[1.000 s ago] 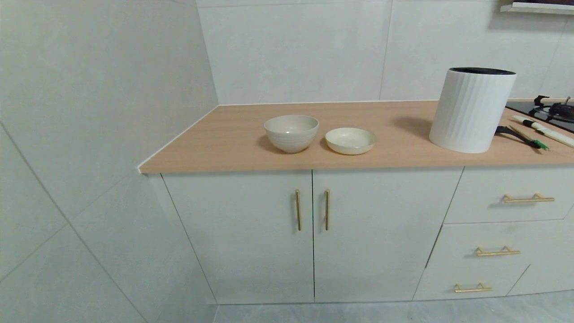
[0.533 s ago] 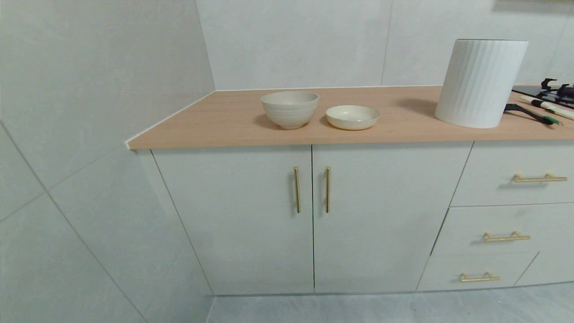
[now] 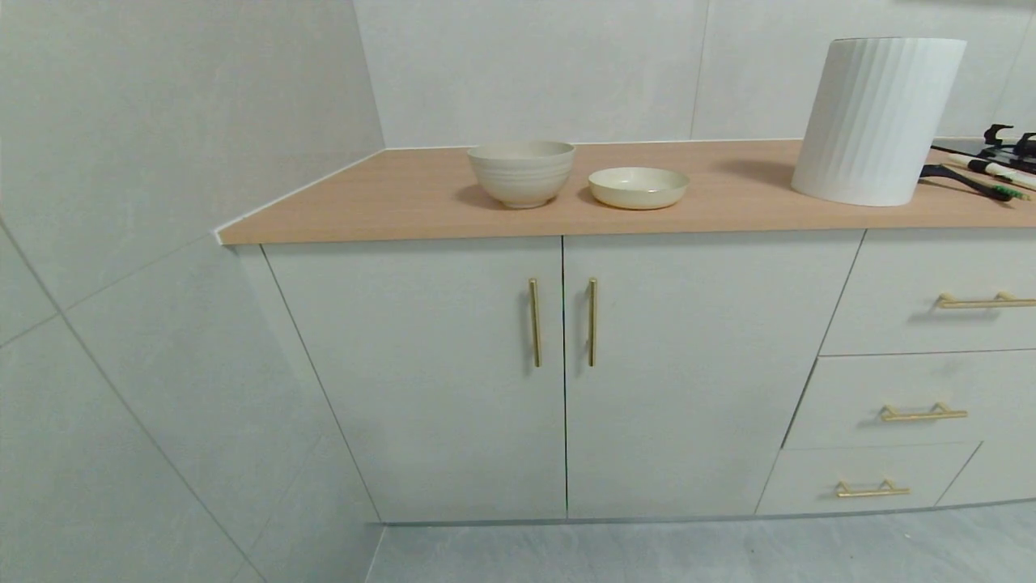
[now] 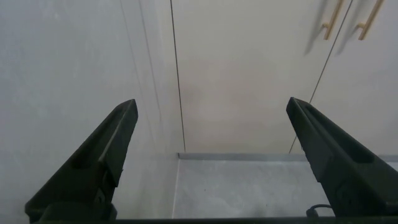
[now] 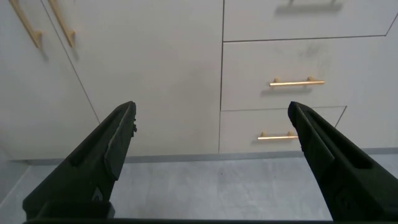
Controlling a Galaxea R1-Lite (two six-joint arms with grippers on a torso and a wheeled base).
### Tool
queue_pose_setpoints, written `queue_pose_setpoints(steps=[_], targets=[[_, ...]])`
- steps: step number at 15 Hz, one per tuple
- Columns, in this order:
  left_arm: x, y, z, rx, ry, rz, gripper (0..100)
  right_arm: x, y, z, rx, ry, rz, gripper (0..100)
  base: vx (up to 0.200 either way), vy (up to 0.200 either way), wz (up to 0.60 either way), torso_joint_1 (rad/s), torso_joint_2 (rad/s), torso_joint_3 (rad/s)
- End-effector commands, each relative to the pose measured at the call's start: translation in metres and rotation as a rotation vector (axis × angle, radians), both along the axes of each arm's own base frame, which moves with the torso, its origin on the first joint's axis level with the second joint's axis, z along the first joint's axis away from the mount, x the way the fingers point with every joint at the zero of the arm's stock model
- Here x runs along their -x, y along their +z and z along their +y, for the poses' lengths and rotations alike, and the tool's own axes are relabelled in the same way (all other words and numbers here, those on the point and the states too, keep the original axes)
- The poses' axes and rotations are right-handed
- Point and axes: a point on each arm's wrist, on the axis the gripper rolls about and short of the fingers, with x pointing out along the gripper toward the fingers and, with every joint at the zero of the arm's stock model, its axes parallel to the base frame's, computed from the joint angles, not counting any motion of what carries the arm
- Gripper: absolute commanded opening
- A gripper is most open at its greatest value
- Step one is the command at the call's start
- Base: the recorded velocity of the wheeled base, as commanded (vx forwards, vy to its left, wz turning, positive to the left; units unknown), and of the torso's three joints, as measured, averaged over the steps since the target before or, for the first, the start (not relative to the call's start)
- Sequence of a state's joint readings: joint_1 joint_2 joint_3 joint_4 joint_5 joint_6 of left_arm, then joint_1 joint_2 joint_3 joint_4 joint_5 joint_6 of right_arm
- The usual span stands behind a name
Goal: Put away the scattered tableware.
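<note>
- Jaws of the left gripper (image 4: pixel 210 102) stand wide apart, released and holding nothing. They hang low before the left cupboard door (image 4: pixel 249 74), near the tiled wall (image 4: pixel 62 62) and above the floor (image 4: pixel 249 186).
- Jaws of the right gripper (image 5: pixel 210 106) are spread the same way and grasp nothing. They sit low in front of the line where the right cupboard door (image 5: pixel 143 74) meets the drawers (image 5: pixel 286 62).
- From the head view comes the tabletop (image 3: pixel 388 202). A beige bowl (image 3: pixel 522 172) stands upright on it near the middle, above the left door, and a shallow dish (image 3: pixel 638 187) sits just to the right of it, close but apart.
- From this low angle the bowl's wall hides most of its inside, and the dish shows only a thin sliver of its hollow. Both look empty.
- Farther right a ribbed white canister (image 3: pixel 878 121) stands upright, well apart from the dish. Its mouth is above the sightline, so its contents cannot be told.
- Right of the canister, dark-handled utensils (image 3: pixel 967 180) lie flat on the tabletop, with the edge of a hob (image 3: pixel 1008 138) behind them.
- Both wrist views look at the cabinet front below the tabletop. The left one catches the paired brass door handles (image 4: pixel 333 18) from beneath, and the right one catches two brass drawer pulls (image 5: pixel 297 82), one above the other.
</note>
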State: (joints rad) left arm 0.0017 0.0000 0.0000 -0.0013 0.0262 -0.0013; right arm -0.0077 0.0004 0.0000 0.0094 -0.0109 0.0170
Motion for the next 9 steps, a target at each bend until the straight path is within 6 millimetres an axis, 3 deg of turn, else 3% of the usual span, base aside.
queue_pose_setpoints(steps=[1,5,9], targets=[[0.0000,0.0000,0.0000,0.002,0.001,0.000,100,-0.0001,0.0000,0.0000,0.000,0.000,0.001,100,0.200,0.000,0.00,0.002,0.01,0.012],[0.0000,0.0000,0.0000,0.000,0.003,0.000,100,0.0000,0.0000,0.0000,0.000,0.000,-0.001,100,0.200,0.000,0.00,-0.005,0.00,0.007],[0.0000,0.0000,0.0000,0.002,0.001,0.000,100,-0.0001,0.0000,0.0001,0.003,0.003,0.001,100,0.000,0.000,0.00,0.000,0.00,0.000]])
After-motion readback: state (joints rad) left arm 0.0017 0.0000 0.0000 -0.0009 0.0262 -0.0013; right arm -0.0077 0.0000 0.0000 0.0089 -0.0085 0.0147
